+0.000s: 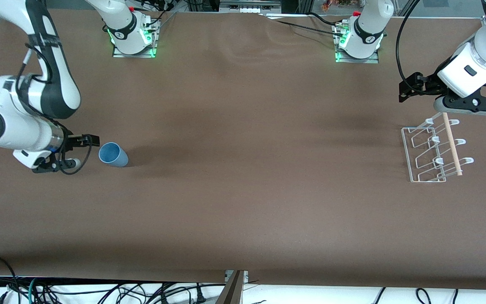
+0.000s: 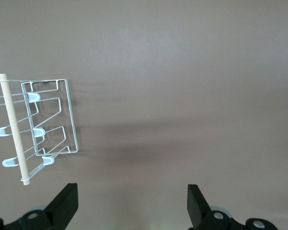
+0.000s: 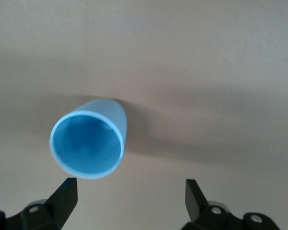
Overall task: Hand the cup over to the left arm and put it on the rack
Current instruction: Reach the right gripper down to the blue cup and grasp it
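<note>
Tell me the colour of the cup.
Light blue; the cup shows best in the right wrist view.

No readable text, labels or numbers – none

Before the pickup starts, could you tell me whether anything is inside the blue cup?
The cup stands on the table with its mouth open toward the right gripper. Its blue inner wall and bottom show, and nothing lies inside.
</note>
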